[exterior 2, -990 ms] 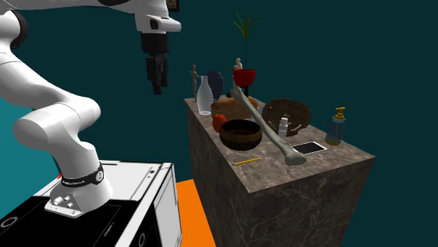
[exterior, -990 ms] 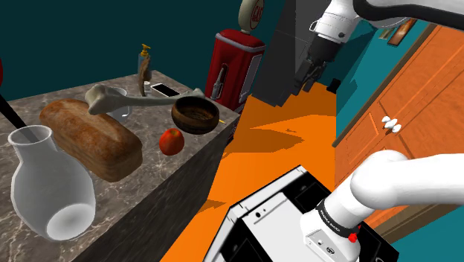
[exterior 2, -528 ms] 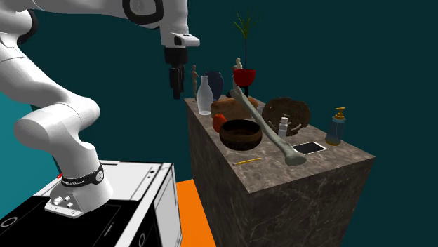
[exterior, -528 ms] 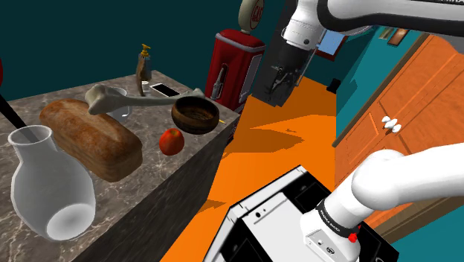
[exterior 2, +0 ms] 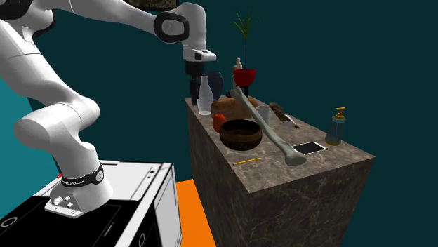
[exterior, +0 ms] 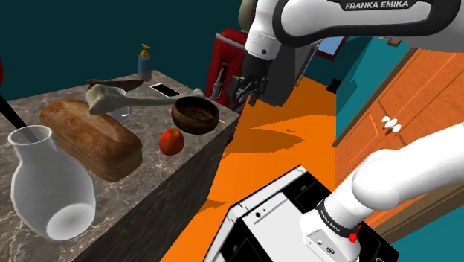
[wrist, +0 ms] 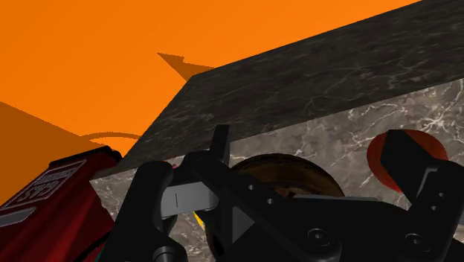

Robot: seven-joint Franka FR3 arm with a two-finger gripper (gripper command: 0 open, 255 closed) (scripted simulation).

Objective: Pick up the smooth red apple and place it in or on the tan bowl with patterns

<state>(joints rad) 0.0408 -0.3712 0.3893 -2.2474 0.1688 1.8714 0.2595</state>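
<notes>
The red apple (exterior: 172,141) rests on the dark marble counter (exterior: 160,186), close to its front edge. Just beyond it stands the brown bowl (exterior: 195,115). My gripper (exterior: 244,88) hangs open in the air off the counter's corner, to the shoulder view's right of the bowl and above its level, holding nothing. In the second exterior view the gripper (exterior 2: 194,78) is behind a glass bottle (exterior 2: 204,96), with the apple (exterior 2: 219,122) and bowl (exterior 2: 240,133) nearer the camera. The wrist view looks down on the bowl (wrist: 290,173); one finger partly hides the apple (wrist: 385,152).
A bread loaf (exterior: 89,138), a glass vase (exterior: 48,190), a long bone (exterior: 119,98), a soap bottle (exterior: 145,61) and a phone (exterior: 163,89) share the counter. A red machine (exterior: 227,63) stands behind the gripper. An orange door (exterior: 416,112) is at the right, and the stand (exterior: 290,216) below.
The arm has swung from over the orange floor toward the counter and come lower; the gripper now hangs near the counter's corner by the bowl. Apple and bowl have not moved.
</notes>
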